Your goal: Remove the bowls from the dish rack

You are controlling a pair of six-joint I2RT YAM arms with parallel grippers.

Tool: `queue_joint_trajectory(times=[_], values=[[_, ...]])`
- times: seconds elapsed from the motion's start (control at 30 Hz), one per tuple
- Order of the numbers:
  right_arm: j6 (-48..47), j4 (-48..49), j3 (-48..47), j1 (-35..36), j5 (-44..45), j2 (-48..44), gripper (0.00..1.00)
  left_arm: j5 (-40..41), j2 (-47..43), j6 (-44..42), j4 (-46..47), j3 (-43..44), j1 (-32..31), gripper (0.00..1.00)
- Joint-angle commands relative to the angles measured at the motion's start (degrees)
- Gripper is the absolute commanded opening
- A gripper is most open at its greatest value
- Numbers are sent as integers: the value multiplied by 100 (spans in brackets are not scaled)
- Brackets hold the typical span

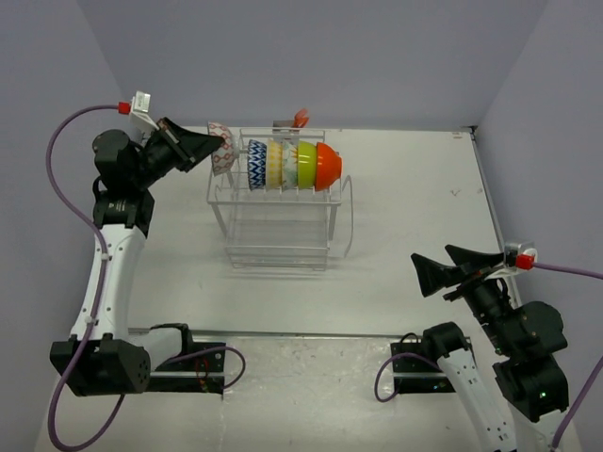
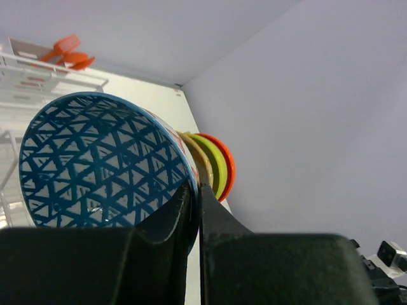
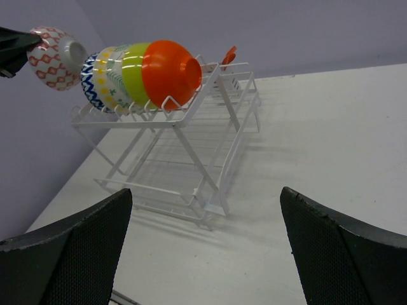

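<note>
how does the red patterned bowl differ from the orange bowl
The red patterned bowl is white with red zigzags; the orange bowl is plain. The red patterned bowl is pinched in the left gripper's jaws; the orange bowl rests untouched in the dish rack. Both stand on edge, at opposite row ends.

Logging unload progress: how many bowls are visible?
6: red-zigzag bowl in the left claw beside the dish rack; blue-patterned, yellowish, floral, lime and orange bowls slotted on its top. None seems hidden.
</note>
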State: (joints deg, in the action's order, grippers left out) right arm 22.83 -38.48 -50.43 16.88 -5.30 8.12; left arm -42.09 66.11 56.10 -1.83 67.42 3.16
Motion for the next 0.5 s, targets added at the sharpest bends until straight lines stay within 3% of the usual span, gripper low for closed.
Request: queue_joint_trajectory(times=[0.0, 0.13, 0.23, 0.27, 0.33, 0.37, 0.43, 0.47], values=[[-86, 218, -63, 17, -6, 102, 99, 428, -432, -879, -193, 841, 27, 0], [99, 288, -255, 17, 90, 277, 99, 271, -467, -2030, -519, 1369, -235, 0], [143, 192, -835, 17, 29, 716, 99, 1103, -100, -3532, -1704, 2361, -1569, 0], [134, 157, -1019, 17, -6, 1048, 99, 1411, 41, -4162, -2064, 2955, -2408, 0], [90, -18, -1660, 17, 3, 1410, 99, 2657, 445, -4702, -2777, 3451, -3378, 0], [64, -124, -1897, 17, 37, 1594, 99, 3105, 630, -5200, -2988, 3680, -4366, 0], [-33, -509, -2732, 17, 116, 2139, 99, 4529, 1411, -5678, -3752, 4584, -5356, 0], [-59, -651, -3283, 17, 195, 2289, 99, 4977, 1727, -6219, -4242, 5179, -6257, 0]])
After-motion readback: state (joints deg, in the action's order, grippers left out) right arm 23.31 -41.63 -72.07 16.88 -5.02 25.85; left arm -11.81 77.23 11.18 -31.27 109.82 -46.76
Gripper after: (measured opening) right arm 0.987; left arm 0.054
